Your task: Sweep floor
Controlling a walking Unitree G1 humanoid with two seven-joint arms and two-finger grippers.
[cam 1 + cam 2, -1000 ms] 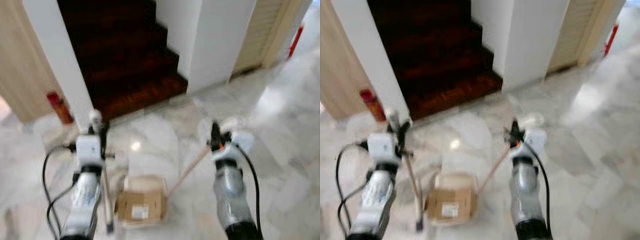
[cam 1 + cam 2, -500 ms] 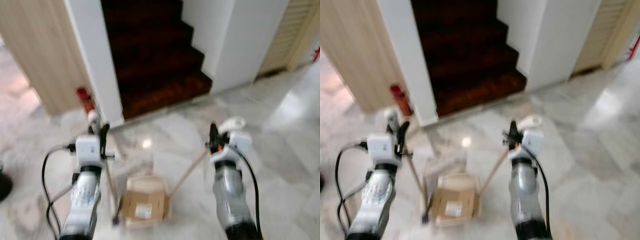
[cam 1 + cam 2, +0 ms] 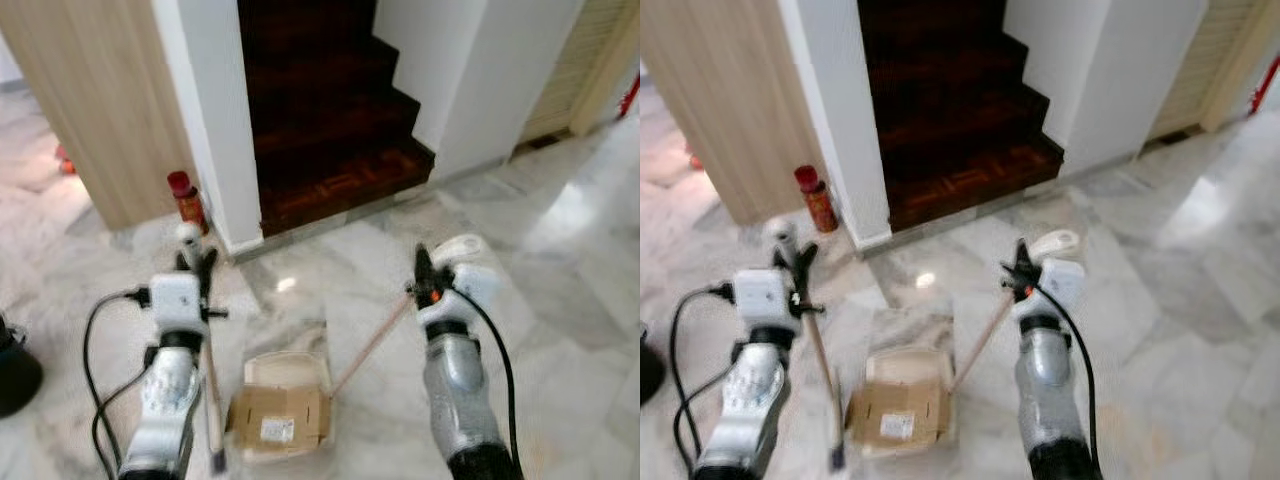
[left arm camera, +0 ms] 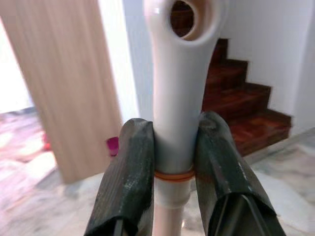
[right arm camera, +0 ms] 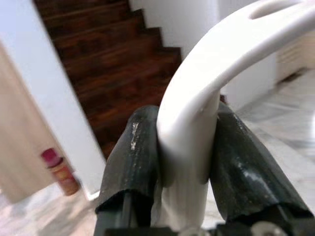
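The left gripper [image 4: 172,162] is clamped around the white top of a broom handle [image 4: 173,98], one black finger [image 4: 125,182] pressed on each side just above an orange band. The right gripper [image 5: 184,162] is likewise closed tight on a curved white handle [image 5: 206,83], which I take to be the dustpan's. Holding both by their top ends lets the robot stand upright while the working ends reach the floor.

From the left gripper the broom's thin stick [image 3: 212,400] runs down to the marble floor [image 3: 560,300] beside a cardboard box [image 3: 280,408]. From the right gripper a pale wooden stick [image 3: 370,345] slants down and inward to that box's far corner, and the box sits in the cream dustpan, which lies flat between the two arms, ready to catch what the broom pushes.

Ahead rises a dark wooden staircase [image 3: 330,130] between white walls. A red canister [image 3: 186,200] stands by the left wall's foot, next to a light wood panel [image 3: 90,100]. No sweeping stroke looks under way yet.
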